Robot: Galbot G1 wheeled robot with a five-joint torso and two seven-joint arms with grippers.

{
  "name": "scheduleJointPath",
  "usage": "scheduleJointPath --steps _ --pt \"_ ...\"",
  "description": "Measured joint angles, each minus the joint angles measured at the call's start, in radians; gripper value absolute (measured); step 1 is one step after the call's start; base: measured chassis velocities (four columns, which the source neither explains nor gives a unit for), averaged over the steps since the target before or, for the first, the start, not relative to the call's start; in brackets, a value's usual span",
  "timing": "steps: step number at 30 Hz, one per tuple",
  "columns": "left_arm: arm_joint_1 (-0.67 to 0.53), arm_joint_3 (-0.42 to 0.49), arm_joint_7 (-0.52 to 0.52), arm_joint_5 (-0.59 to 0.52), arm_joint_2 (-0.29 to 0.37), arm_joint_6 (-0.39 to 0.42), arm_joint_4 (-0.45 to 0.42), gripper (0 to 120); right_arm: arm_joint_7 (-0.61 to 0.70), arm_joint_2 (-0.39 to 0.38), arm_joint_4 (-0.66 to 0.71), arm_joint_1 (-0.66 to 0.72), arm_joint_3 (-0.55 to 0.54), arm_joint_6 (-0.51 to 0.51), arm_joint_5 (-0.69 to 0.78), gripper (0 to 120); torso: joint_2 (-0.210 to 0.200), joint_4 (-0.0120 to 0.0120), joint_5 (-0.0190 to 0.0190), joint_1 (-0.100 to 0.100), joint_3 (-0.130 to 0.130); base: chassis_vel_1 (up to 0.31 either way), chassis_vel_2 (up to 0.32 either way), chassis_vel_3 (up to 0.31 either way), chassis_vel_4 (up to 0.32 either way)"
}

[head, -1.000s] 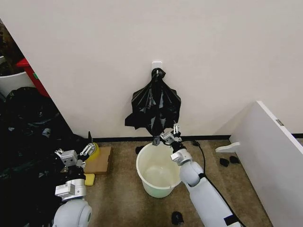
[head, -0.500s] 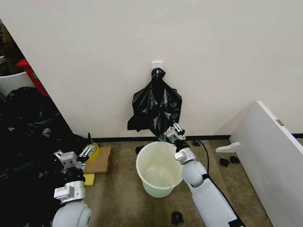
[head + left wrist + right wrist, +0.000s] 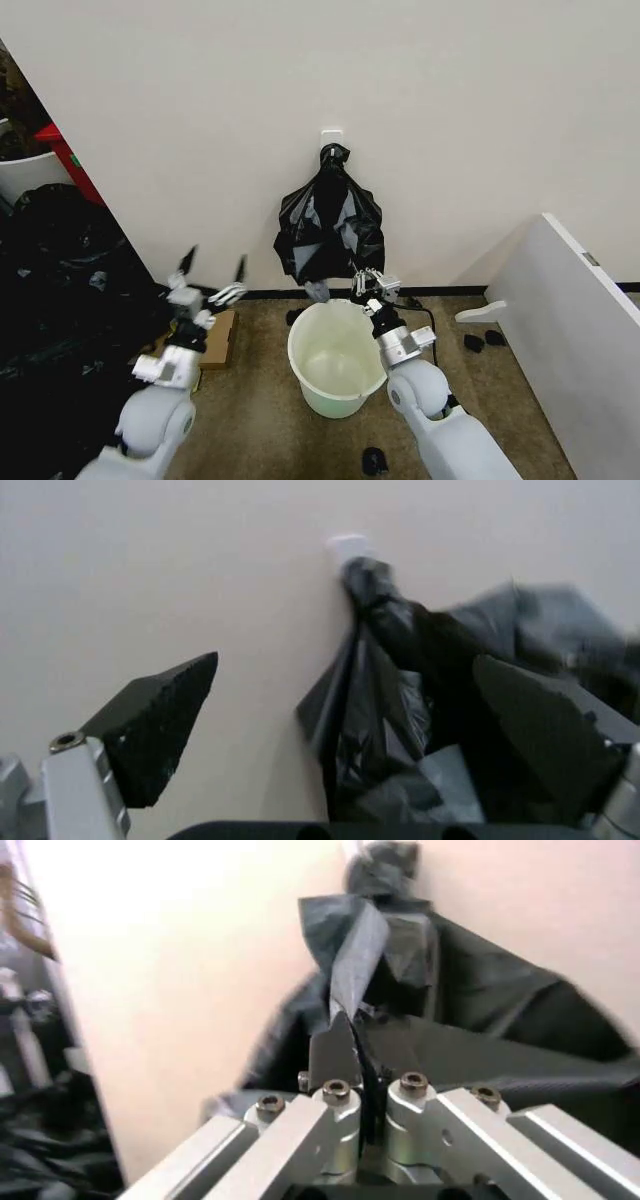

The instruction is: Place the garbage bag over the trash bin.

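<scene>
The black garbage bag (image 3: pixel 330 225) hangs from a white wall hook (image 3: pixel 331 135), directly above the off-white round trash bin (image 3: pixel 335 362) on the floor. At the bin's far rim, my right gripper (image 3: pixel 368 283) is shut on the bag's lower edge. The right wrist view shows a strip of the bag (image 3: pixel 450 1012) pinched in that gripper (image 3: pixel 345 1057). My left gripper (image 3: pixel 210 280) is raised left of the bin, open and apart from the bag. In the left wrist view its dark fingers (image 3: pixel 160 727) are spread wide, with the bag (image 3: pixel 400 690) beyond them.
A white panel (image 3: pixel 580 340) leans at the right. Black bags (image 3: pixel 60 300) are piled at the left, below a white tub (image 3: pixel 25 170). A cardboard piece (image 3: pixel 218 338) lies left of the bin. Small dark objects (image 3: pixel 373 460) dot the carpet.
My left arm has lifted from low beside the cardboard and swung up towards the bag, still open. The right gripper has shifted slightly right and up along the bag's lower edge.
</scene>
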Motion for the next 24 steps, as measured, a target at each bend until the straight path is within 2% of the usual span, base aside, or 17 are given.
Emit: scheduleJointPath --steps 1,2,5,7,9,10,12,15,24 --pt "-0.058 0.023 0.020 0.028 0.016 -0.001 0.033 100 -0.015 0.006 0.003 -0.003 0.000 0.003 0.003 0 0.000 0.0002 -0.0001 0.000 0.000 0.000 0.000 0.000 0.000" --pt "-0.058 0.023 0.020 0.028 0.016 -0.001 0.033 100 -0.015 0.006 0.003 -0.003 0.000 0.003 0.003 0 0.000 0.0002 -0.0001 0.000 0.000 0.000 0.000 0.000 0.000" --pt "-0.217 0.084 0.096 0.111 0.037 0.001 0.128 100 -0.048 0.021 0.010 -0.015 0.002 0.012 0.001 0 0.000 -0.0001 0.0002 0.000 0.000 0.000 0.000 0.000 0.000" --pt "-0.247 0.096 0.127 0.128 0.038 0.001 0.148 100 -0.054 0.024 0.012 -0.018 0.003 0.014 0.000 0 0.000 -0.0001 0.0002 0.000 0.000 0.000 0.000 0.000 0.000" --pt "-0.323 0.120 0.228 0.166 0.038 -0.003 0.199 100 -0.066 0.027 0.016 -0.023 0.008 0.018 -0.006 0 0.000 -0.0001 0.0000 0.000 0.000 0.000 0.000 0.000 0.000" --pt "-0.323 0.120 0.228 0.166 0.038 -0.003 0.199 100 -0.066 0.027 0.016 -0.023 0.008 0.018 -0.006 0 0.000 -0.0001 0.0000 0.000 0.000 0.000 0.000 0.000 0.000" --pt "-0.390 0.128 0.335 0.227 0.030 -0.014 0.254 100 -0.070 0.033 0.019 -0.027 0.013 0.021 -0.017 0 0.000 -0.0001 0.0001 0.000 0.000 0.000 0.000 0.000 0.000" --pt "-0.431 0.125 0.425 0.306 0.012 -0.026 0.305 100 -0.074 0.040 0.019 -0.028 0.017 0.026 -0.031 0 0.000 0.0002 0.0002 0.000 0.000 0.000 0.000 0.000 0.000" --pt "-0.446 0.111 0.472 0.417 -0.031 -0.019 0.348 100 -0.076 0.049 0.018 -0.029 0.018 0.032 -0.052 0 0.000 -0.0002 0.0001 0.000 0.000 0.000 0.000 0.000 0.000"
